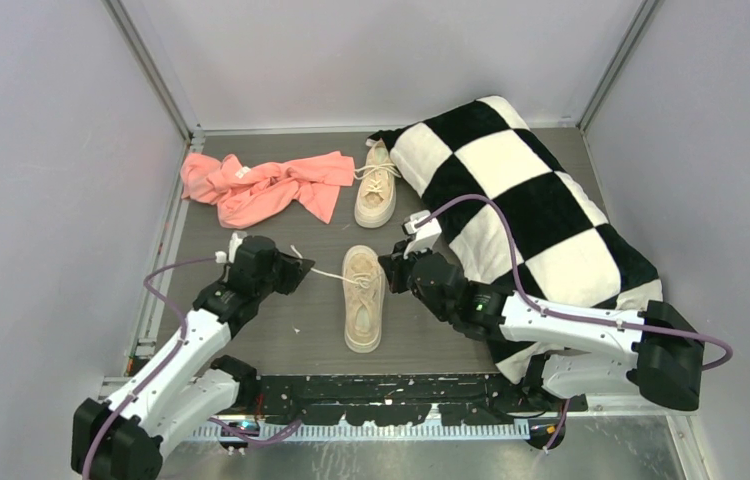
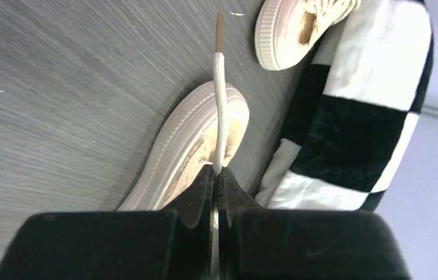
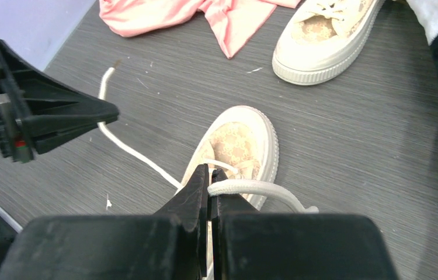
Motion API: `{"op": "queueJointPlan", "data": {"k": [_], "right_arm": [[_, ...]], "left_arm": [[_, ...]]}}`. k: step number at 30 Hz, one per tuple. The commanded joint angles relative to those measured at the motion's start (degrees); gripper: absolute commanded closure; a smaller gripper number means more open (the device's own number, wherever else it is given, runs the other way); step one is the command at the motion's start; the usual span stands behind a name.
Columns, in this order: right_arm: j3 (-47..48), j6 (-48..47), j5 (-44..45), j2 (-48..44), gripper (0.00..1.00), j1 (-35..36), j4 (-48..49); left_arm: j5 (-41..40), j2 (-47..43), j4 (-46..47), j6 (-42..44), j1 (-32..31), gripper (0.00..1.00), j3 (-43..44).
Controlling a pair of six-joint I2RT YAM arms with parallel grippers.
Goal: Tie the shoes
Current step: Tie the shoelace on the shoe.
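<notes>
While both laces are already pinched, the near shoe (image 1: 363, 297) lies between the two grippers at the middle of the table (image 1: 281, 340), its long axis running near to far. The left lace (image 2: 221, 116) leaves the far part of this shoe and stretches out leftward. There the left gripper (image 1: 296, 272) is clamped tight on it, with the brown tip sticking out past the fingertips. The right lace (image 3: 251, 188) comes off the same part of the shoe in a short curve. The right gripper (image 1: 391, 272), just beside the shoe's right edge, is closed hard on it.

The two strands thus lie apart, one on each side, uncrossed. By the look of it, the coming move turns on bringing them over each other above the shoe. The right gripper is the nearer one and has little slack; the left has the longer strand to carry across.

The far shoe (image 1: 376, 185) lies beyond, touching the checkered pillow (image 1: 531, 200) on its right. The pink cloth (image 1: 266, 185) is just to its left. Whether its laces are tied cannot be told. No container is in view.
</notes>
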Motion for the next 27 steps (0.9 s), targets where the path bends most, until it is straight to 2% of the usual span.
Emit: {"op": "queueJointPlan", "data": {"k": [1, 13, 22, 25, 27], "right_arm": [[2.9, 1.9, 2.3, -1.6, 0.99, -0.8, -4.8], [-2.1, 9.2, 0.9, -0.9, 0.99, -5.3, -12.0], [-2.9, 9.6, -1.1, 0.9, 0.99, -7.6, -12.3], [-1.6, 9.5, -1.7, -0.4, 0.99, -7.8, -13.3], [-0.6, 8.9, -1.6, -1.9, 1.00, -7.9, -14.3]], "left_arm": [[-1.4, -3.7, -11.3, 10.0, 0.4, 0.99, 2.8], [-3.3, -4.9, -20.8, 18.8, 0.6, 1.00, 2.3], [-0.5, -2.0, -17.5, 21.7, 0.8, 0.99, 0.8], [1.8, -1.2, -16.8, 25.3, 0.8, 0.99, 3.6], [0.5, -1.7, -18.3, 27.8, 0.8, 0.99, 6.6]]}}
